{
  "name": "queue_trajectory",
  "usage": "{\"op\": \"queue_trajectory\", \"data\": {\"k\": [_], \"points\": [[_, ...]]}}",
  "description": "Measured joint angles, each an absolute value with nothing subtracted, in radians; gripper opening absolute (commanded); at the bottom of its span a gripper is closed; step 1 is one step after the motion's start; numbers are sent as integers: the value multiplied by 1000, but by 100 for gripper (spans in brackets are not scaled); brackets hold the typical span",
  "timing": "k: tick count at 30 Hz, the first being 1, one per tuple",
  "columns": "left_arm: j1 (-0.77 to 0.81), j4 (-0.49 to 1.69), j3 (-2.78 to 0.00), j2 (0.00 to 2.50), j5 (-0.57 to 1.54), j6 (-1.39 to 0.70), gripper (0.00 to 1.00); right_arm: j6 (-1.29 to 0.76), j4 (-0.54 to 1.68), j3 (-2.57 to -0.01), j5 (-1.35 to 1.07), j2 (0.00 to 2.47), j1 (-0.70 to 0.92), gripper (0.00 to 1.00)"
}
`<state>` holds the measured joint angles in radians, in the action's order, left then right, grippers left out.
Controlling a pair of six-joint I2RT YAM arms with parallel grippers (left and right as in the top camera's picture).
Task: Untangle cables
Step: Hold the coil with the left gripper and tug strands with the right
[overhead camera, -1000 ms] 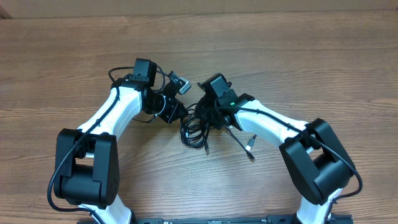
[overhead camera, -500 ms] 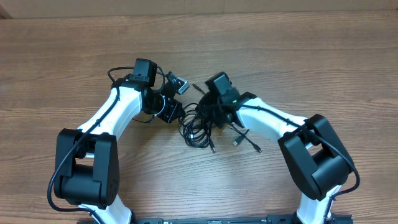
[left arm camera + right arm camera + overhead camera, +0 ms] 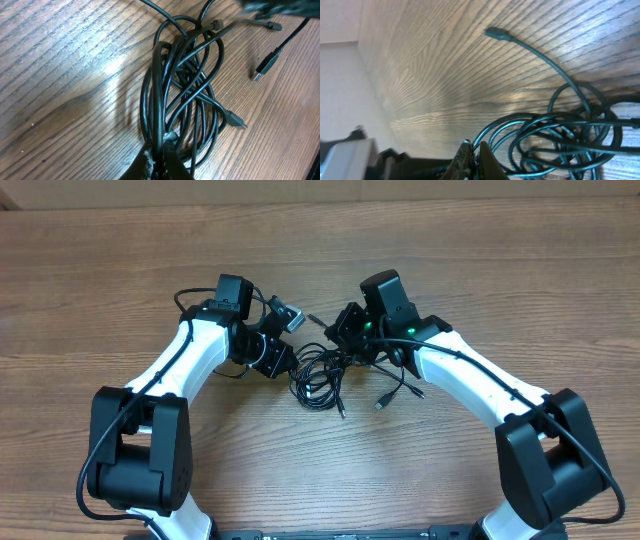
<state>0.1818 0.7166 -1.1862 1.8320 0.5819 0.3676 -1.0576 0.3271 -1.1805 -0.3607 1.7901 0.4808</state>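
The cables [image 3: 318, 377] are seen as one loose bunch of thin black cords, with long loops crossed over each other. They lie on the wooden bench [image 3: 480, 250], in the gap between the two pairs of jaws.

The left jaws are closed tightly. Several strands at the near end of the bunch are pinched between the left fingertips [image 3: 172, 162], and from there the loops spread out forward, away from these jaws. One grey-tipped plug [image 3: 238, 120] lies flat at the side of the loops, a little ahead of the left jaws. A silver-tipped plug [image 3: 258, 74] is found further out, beyond the bunch and apart from it, on a cord of its own.

The right jaws are also closed, with no gap visible between them. The right fingertips [image 3: 462, 162] are set at the edge of the bunch, and one curved strand runs straight into them, so it appears to be gripped; how many strands are caught cannot be told. The rest of the loops lie just beside these jaws, to one side. A single cord leaves the bunch and reaches well ahead of the right jaws, and it ends in a small dark plug [image 3: 496, 33] that rests on the bench.

From above, the two pairs of jaws are near each other, with the bunch touching both.
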Motion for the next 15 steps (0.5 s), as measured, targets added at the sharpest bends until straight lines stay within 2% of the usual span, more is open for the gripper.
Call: {"op": "queue_trajectory", "data": {"k": [1, 2, 5, 6, 15], "points": [[182, 717, -1186, 1832, 582, 368, 21, -1056, 329, -1180, -363, 1787, 477, 4], [182, 717, -1186, 1832, 581, 369, 25, -1054, 332, -1180, -363, 1785, 471, 4], [183, 717, -1186, 1832, 579, 362, 47, -1053, 346, -1180, -363, 1785, 451, 4], [183, 717, -1186, 1832, 578, 363, 50, -1052, 353, -1180, -363, 1785, 446, 4], [183, 712, -1176, 1832, 574, 333, 53, -1050, 382, -1180, -355, 1798, 455, 4]]}}
